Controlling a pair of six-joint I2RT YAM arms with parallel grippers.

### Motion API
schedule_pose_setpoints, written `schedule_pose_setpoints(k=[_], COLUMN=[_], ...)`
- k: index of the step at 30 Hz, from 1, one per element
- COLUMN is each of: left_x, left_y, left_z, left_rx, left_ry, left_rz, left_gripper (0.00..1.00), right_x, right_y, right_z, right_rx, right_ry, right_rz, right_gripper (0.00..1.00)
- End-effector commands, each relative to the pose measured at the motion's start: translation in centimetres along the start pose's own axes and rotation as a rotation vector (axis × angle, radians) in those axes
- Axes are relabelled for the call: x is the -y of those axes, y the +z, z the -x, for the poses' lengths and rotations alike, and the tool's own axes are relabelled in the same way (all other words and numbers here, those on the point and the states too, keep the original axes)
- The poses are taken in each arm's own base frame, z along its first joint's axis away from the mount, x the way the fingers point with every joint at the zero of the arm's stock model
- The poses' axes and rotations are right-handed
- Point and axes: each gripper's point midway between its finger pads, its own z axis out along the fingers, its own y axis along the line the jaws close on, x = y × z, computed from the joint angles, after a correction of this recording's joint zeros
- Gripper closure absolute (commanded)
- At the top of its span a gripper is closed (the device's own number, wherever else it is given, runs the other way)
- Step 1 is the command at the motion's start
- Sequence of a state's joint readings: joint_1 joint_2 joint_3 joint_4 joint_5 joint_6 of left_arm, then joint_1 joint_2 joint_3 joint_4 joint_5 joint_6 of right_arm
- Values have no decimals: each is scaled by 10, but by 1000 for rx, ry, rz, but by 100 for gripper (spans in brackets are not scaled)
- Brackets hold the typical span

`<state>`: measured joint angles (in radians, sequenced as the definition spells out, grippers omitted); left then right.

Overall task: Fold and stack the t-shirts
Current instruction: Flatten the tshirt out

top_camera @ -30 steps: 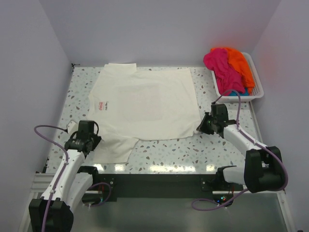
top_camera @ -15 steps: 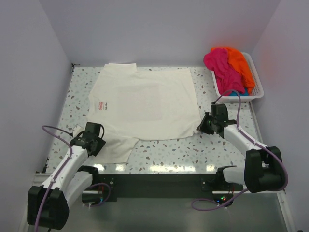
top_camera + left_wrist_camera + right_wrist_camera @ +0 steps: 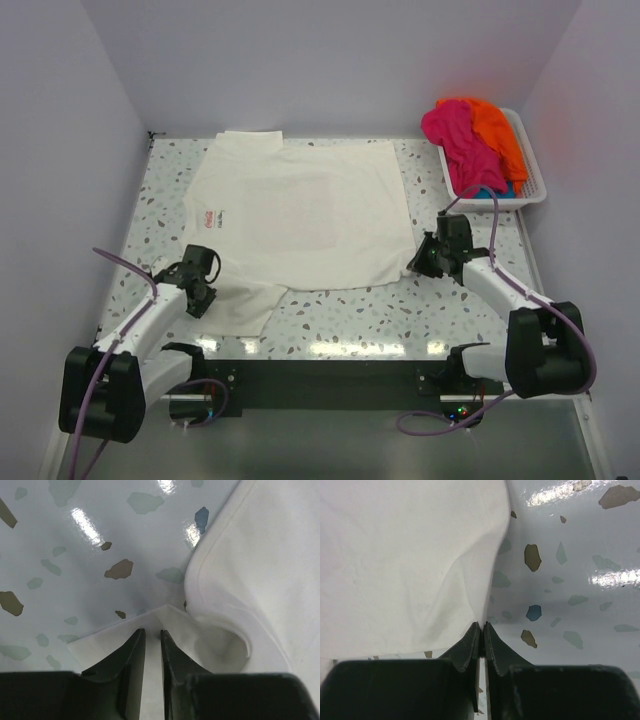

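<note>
Over the last second the left gripper [image 3: 149,631] has been coming down a little and turning over the near left sleeve [image 3: 240,305], with its arm dropping lower to the left. The right gripper [image 3: 481,626] is staying put. The left fingers [image 3: 131,652] are standing a narrow slit apart on the sleeve's corner, white cloth is showing in the slit, and I cannot tell whether they are pinching it. At the near right, the right fingers are pressing together on the hem at the corner of the cream-white t-shirt [image 3: 300,215]. That shirt is lying spread flat across the middle of the speckled table [image 3: 340,320], with its small red logo [image 3: 208,218] sitting toward the left and its far sleeve reaching the far wall. In the far right corner, a white slatted basket [image 3: 538,195] is holding a heaped magenta t-shirt [image 3: 455,135] and an orange t-shirt [image 3: 495,135], with a bit of a teal t-shirt [image 3: 488,190] peeking out at its near end.
</note>
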<state>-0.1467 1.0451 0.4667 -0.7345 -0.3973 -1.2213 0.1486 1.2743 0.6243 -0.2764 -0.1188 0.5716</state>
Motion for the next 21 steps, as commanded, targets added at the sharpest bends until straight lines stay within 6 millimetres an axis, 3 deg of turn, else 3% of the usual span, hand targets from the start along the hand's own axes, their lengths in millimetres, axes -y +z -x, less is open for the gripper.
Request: schedule_pose_setpoints(k=[1, 2, 4, 12, 13, 16, 18, 21], left_x=[-7, -5, -2, 27, 22, 17, 19, 17], left_y=[7, 6, 4, -33, -37, -44, -46, -46], left_z=[-5, -5, -6, 22, 26, 33, 32, 28], left_rx=[-2, -4, -13, 65, 78, 93, 81, 50], left_ry=[1, 2, 11, 5, 3, -10, -10, -17], left_rz=[29, 19, -3, -191, -176, -147, -143, -111], left_gripper=[78, 91, 100, 100, 100, 76, 81, 80], right_x=[-7, -7, -8, -9, -10, -12, -13, -14], right_y=[1, 1, 0, -3, -4, -7, -8, -8], right_z=[12, 13, 13, 14, 15, 16, 17, 17], right_rx=[36, 37, 38, 43, 46, 50, 52, 47], right_ry=[-12, -11, -11, -12, -12, -12, -10, -14], right_rz=[20, 21, 22, 27, 30, 35, 37, 44], right_gripper=[94, 94, 94, 94, 94, 94, 94, 94])
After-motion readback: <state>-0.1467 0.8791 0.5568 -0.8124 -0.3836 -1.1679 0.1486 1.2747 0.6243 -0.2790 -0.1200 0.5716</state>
